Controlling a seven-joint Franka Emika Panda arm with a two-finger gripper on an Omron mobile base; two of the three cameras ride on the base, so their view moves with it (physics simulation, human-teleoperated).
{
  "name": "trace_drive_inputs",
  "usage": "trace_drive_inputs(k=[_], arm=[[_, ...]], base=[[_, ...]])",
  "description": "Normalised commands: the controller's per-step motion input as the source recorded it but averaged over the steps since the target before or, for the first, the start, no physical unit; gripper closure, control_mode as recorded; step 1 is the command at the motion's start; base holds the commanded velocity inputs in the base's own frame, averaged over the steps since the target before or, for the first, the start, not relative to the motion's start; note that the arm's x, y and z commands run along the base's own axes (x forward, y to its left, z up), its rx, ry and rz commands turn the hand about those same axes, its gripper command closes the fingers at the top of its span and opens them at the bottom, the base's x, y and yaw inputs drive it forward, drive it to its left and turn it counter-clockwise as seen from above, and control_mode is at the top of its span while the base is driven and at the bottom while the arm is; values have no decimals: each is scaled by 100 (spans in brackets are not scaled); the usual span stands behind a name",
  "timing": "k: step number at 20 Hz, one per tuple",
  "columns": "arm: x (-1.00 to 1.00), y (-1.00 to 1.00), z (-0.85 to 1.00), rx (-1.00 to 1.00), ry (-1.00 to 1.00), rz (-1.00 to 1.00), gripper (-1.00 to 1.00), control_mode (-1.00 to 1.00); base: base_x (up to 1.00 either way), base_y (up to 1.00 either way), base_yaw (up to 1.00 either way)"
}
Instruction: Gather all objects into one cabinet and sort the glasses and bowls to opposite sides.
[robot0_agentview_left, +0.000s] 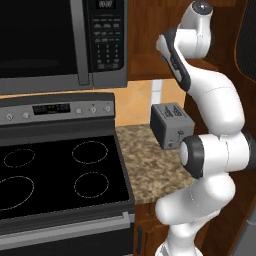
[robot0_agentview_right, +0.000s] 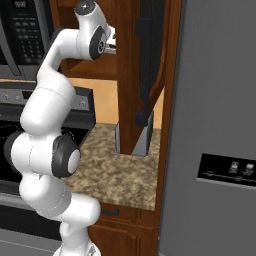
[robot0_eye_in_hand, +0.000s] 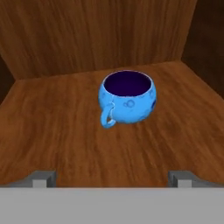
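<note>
The claw (robot0_eye_in_hand: 112, 178) stands spread wide, its 2 grey fingertips (robot0_eye_in_hand: 43, 178) far apart at the bottom of the hand view, with nothing between them and nothing touching them. Ahead of it, 1 bright-blue cup (robot0_eye_in_hand: 127, 97) sits upright on the wooden floor of the cabinet (robot0_eye_in_hand: 65, 131), well clear of both tips and roughly centred between them. The cup's dark inside faces up and its small handle points toward the claw, slightly to the left in that view. Behind the cup rises the cabinet's back wall, and the cup stands nearer that wall than the front edge.

From the left base view, the arm (robot0_agentview_left: 210, 100) reaches up past a grey toaster (robot0_agentview_left: 171, 125) on the speckled counter (robot0_agentview_left: 145, 160).
</note>
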Motion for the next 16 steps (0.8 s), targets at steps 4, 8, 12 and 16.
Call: trace_drive_inputs(k=[4, 8, 12, 16], arm=[[1, 0, -6, -5, -5, 0, -100, -100], [10, 0, -4, 0, -4, 0, -100, -100], [22, 0, -23, -2, -8, 0, -100, -100], [33, 0, -5, -1, -1, 0, -100, -100]], base=[[0, 0, 0], [0, 0, 0], [0, 0, 0], [0, 0, 0]])
